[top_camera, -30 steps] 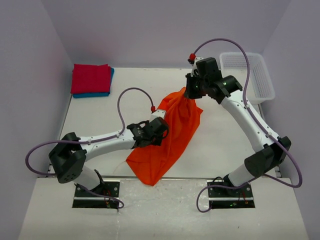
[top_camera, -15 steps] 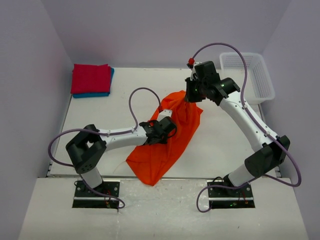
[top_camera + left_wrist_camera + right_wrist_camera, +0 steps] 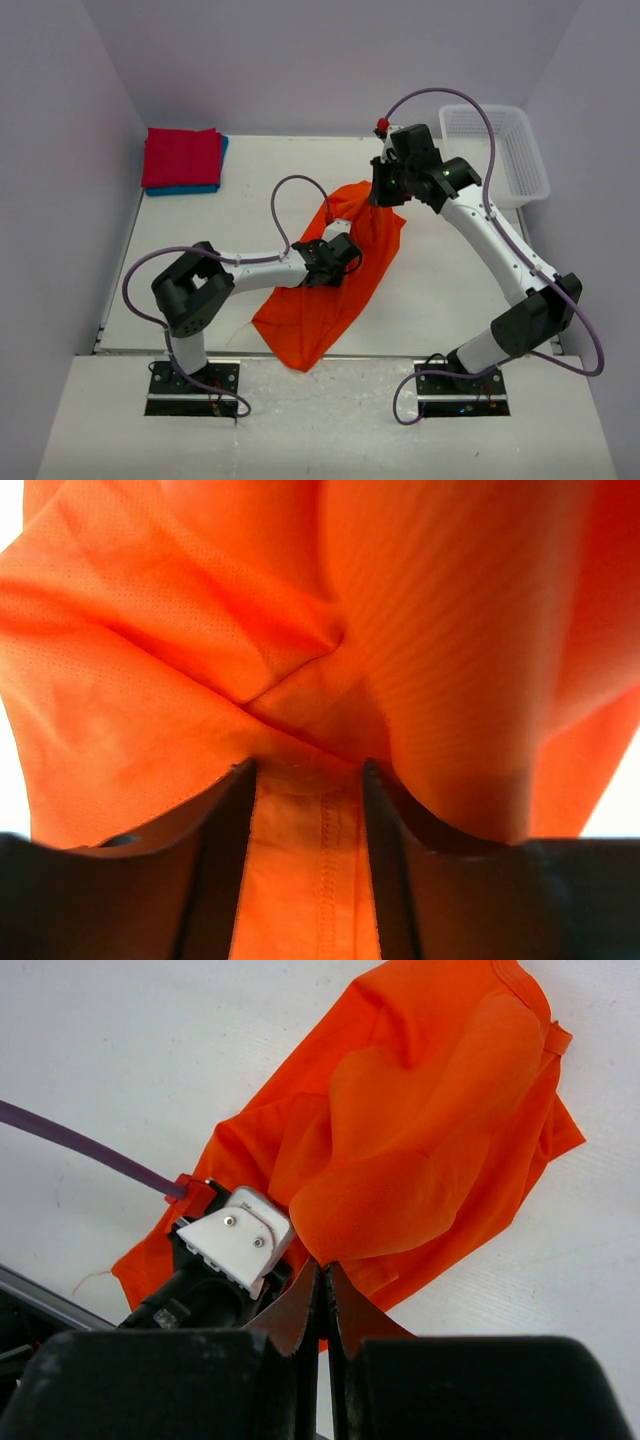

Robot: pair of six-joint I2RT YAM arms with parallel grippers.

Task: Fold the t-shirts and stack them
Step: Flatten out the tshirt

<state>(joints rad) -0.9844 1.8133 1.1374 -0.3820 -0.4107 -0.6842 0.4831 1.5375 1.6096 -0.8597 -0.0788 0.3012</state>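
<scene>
The bright orange t-shirt (image 3: 325,295) hangs from my right gripper (image 3: 378,196), which is shut on a pinch of its upper edge, and trails down to the table at the front. In the right wrist view the cloth (image 3: 430,1140) bulges just above the closed right gripper (image 3: 325,1265). My left gripper (image 3: 350,256) is pushed into the shirt's middle. Its fingers stand apart, with a stitched hem (image 3: 320,860) lying flat between them at the left gripper (image 3: 305,770). The crimson red t-shirt (image 3: 181,157) lies folded on the blue one (image 3: 216,186) at the back left.
A white mesh basket (image 3: 522,150) stands at the back right corner. Purple walls close in the table on three sides. The left arm's purple cable (image 3: 300,190) loops above the shirt.
The left arm has stretched further right, carrying its gripper deeper into the hanging cloth, and its elbow has swung right. The right gripper has shifted slightly and still holds the shirt.
</scene>
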